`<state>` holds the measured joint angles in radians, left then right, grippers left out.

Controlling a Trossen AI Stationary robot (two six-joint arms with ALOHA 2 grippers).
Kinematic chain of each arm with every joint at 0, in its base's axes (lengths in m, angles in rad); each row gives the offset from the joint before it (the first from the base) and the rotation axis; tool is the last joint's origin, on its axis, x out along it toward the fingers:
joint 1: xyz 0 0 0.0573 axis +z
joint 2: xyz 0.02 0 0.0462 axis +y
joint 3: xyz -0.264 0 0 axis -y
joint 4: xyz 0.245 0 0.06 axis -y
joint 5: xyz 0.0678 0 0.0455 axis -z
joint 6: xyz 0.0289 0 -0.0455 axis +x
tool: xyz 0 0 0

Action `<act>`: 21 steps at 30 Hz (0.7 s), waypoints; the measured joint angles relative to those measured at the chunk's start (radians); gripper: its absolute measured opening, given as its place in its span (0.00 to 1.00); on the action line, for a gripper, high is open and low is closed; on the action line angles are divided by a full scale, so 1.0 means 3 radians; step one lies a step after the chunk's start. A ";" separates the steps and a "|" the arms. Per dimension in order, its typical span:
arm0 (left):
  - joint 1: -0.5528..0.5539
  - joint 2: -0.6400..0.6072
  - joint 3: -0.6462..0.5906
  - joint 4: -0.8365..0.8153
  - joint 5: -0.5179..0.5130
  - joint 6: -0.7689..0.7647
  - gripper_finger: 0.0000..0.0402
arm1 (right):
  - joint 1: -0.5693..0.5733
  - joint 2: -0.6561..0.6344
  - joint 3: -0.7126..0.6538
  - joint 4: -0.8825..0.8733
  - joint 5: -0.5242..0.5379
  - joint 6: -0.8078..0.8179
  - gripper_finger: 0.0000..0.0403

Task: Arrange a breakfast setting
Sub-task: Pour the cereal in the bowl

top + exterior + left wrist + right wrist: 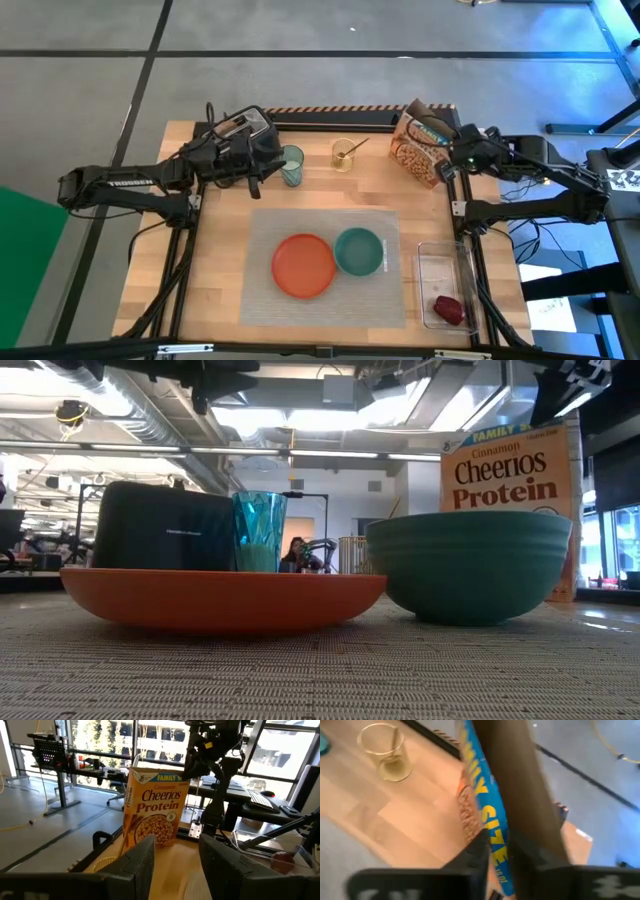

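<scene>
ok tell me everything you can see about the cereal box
The cereal box is a yellow-orange cardboard Cinnamon Cheerios Protein box with a blue "family size" band along its top and a picture of cereal on the front. It stands upright at the table's far right corner, right of the small glass. Its top flaps look open. The right gripper has its jaws pinched on the box's top edge.

Readable text: only the cereal box (508,490), far right of the table.
You can read "FAMILY S…" along its blue top strip, then "Cinnamon CHEERIOS Protein" on the yellow front; the left wrist view adds a small round "8" badge. In the right wrist view its top edge shows "SIZE". The toaster (165,528) front has a small logo, unreadable.
</scene>
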<state>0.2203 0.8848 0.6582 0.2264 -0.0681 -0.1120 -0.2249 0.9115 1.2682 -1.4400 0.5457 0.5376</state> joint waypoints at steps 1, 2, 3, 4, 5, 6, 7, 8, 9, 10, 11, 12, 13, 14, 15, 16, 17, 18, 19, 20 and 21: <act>0.0000 0.0000 0.0000 0.0013 0.0001 0.0029 0.37 | 0.0000 0.0000 -0.0001 -0.0008 -0.0027 -0.0024 0.03; 0.0000 0.0000 0.0000 0.0029 0.0001 0.0048 0.37 | 0.0000 0.0001 -0.0001 -0.0007 -0.0052 -0.0056 0.02; 0.0000 0.0000 0.0000 0.0043 0.0000 0.0058 0.37 | 0.0000 0.0001 -0.0001 -0.0007 -0.0074 -0.0063 0.02; 0.0000 0.0000 0.0000 0.0050 0.0000 0.0059 0.37 | 0.0000 0.0001 -0.0001 -0.0009 -0.0088 -0.0063 0.03; 0.0000 0.0000 0.0000 0.0051 0.0000 0.0060 0.37 | 0.0000 0.0001 -0.0001 -0.0010 -0.0090 -0.0065 0.03; 0.0000 0.0000 0.0000 0.0050 0.0000 0.0061 0.37 | 0.0000 0.0001 -0.0001 -0.0014 -0.0089 -0.0065 0.03; 0.0000 0.0000 0.0000 0.0050 0.0000 0.0061 0.37 | 0.0000 0.0001 -0.0001 -0.0018 -0.0089 -0.0067 0.02; 0.0000 0.0000 0.0000 0.0050 0.0000 0.0061 0.37 | 0.0000 0.0002 0.0006 -0.0023 -0.0088 -0.0067 0.01; 0.0000 0.0000 0.0000 0.0050 0.0000 0.0061 0.37 | 0.0000 0.0003 0.0026 -0.0032 -0.0080 -0.0067 0.01; 0.0001 0.0000 0.0000 0.0050 0.0000 0.0061 0.37 | 0.0000 0.0004 0.0057 -0.0040 -0.0063 -0.0068 0.01; 0.0000 0.0000 0.0000 0.0050 0.0000 0.0061 0.37 | -0.0001 0.0007 0.0099 -0.0050 -0.0051 -0.0077 0.01; 0.0000 0.0000 0.0000 0.0050 0.0000 0.0061 0.37 | -0.0001 0.0010 0.0152 -0.0067 -0.0048 -0.0103 0.01; 0.0000 0.0000 0.0000 0.0050 0.0000 0.0061 0.37 | -0.0001 0.0014 0.0222 -0.0066 -0.0034 -0.0143 0.00; 0.0000 0.0000 0.0000 0.0050 0.0000 0.0062 0.37 | -0.0001 0.0014 0.0303 -0.0053 -0.0005 -0.0152 0.00; 0.0001 0.0000 0.0000 0.0050 0.0000 0.0062 0.37 | -0.0001 0.0013 0.0382 -0.0050 0.0015 -0.0157 0.00; 0.0000 0.0000 0.0000 0.0050 0.0000 0.0062 0.37 | -0.0001 0.0009 0.0452 -0.0050 0.0016 -0.0165 0.00; 0.0000 0.0000 0.0000 0.0050 0.0000 0.0062 0.37 | -0.0001 0.0006 0.0513 -0.0048 0.0008 -0.0175 0.00; 0.0000 0.0000 0.0000 0.0050 0.0000 0.0064 0.37 | -0.0001 0.0005 0.0565 -0.0044 -0.0006 -0.0185 0.00; 0.0001 0.0000 0.0000 0.0050 0.0000 0.0064 0.37 | -0.0001 0.0003 0.0602 -0.0036 -0.0030 -0.0206 0.00; 0.0001 0.0000 0.0000 0.0050 0.0000 0.0066 0.37 | -0.0001 0.0001 0.0623 -0.0033 -0.0048 -0.0226 0.00; 0.0000 0.0000 0.0000 0.0050 0.0000 0.0084 0.37 | -0.0001 0.0000 0.0631 -0.0037 -0.0049 -0.0236 0.00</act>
<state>0.2203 0.8848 0.6582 0.2413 -0.0681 -0.0868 -0.2251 0.9115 1.4574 -1.4511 0.5311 0.4669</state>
